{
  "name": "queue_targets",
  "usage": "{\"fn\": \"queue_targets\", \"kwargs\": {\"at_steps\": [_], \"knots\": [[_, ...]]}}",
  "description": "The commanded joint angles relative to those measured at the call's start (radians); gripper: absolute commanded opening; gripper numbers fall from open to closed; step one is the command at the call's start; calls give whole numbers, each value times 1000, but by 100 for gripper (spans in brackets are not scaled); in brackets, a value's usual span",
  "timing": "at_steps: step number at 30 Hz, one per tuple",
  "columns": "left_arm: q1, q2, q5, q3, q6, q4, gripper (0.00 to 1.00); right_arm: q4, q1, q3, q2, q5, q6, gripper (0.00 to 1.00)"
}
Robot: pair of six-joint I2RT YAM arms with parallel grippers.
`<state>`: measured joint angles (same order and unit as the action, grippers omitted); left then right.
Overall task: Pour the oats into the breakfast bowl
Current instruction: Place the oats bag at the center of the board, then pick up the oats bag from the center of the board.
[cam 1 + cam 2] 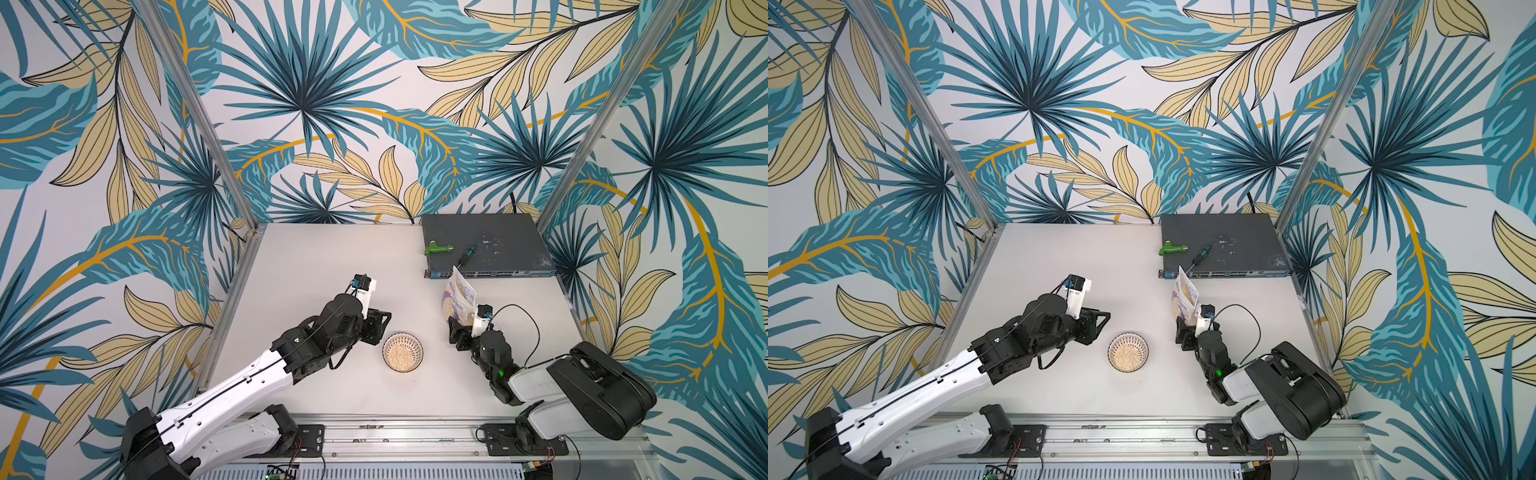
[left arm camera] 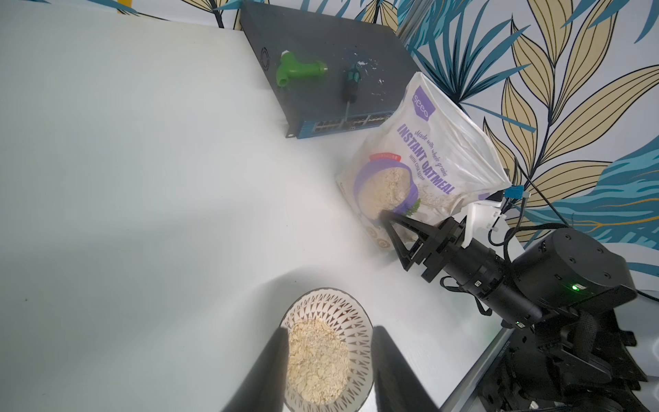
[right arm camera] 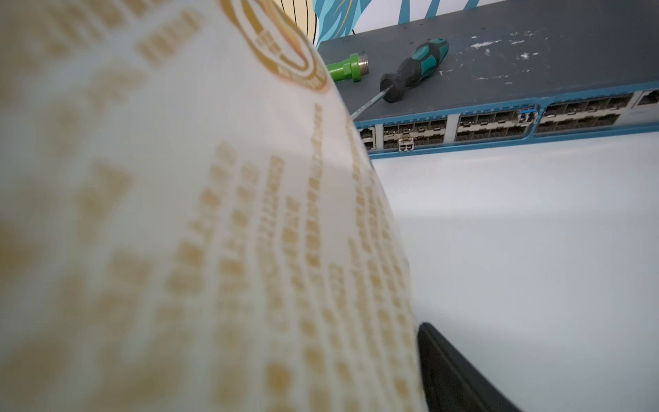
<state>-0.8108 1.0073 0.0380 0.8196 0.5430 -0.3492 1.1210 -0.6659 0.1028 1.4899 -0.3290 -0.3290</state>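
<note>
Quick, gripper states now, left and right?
Left gripper: open, empty, by the breakfast bowl.
Right gripper: jaws around the upright oatmeal bag; whether it grips cannot be told.
</note>
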Motion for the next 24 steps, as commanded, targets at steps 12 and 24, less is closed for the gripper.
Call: {"fn": "queue_targets", "kwargs": {"at_steps": [12,24], "knots": [[-2,-25,2,-14,11,-31,42,-21,-77,34,206,-131,-45,86],[-2,-22,7,-7,7,-33,41,-52,-87,82,266,-215,-88,87]]}}
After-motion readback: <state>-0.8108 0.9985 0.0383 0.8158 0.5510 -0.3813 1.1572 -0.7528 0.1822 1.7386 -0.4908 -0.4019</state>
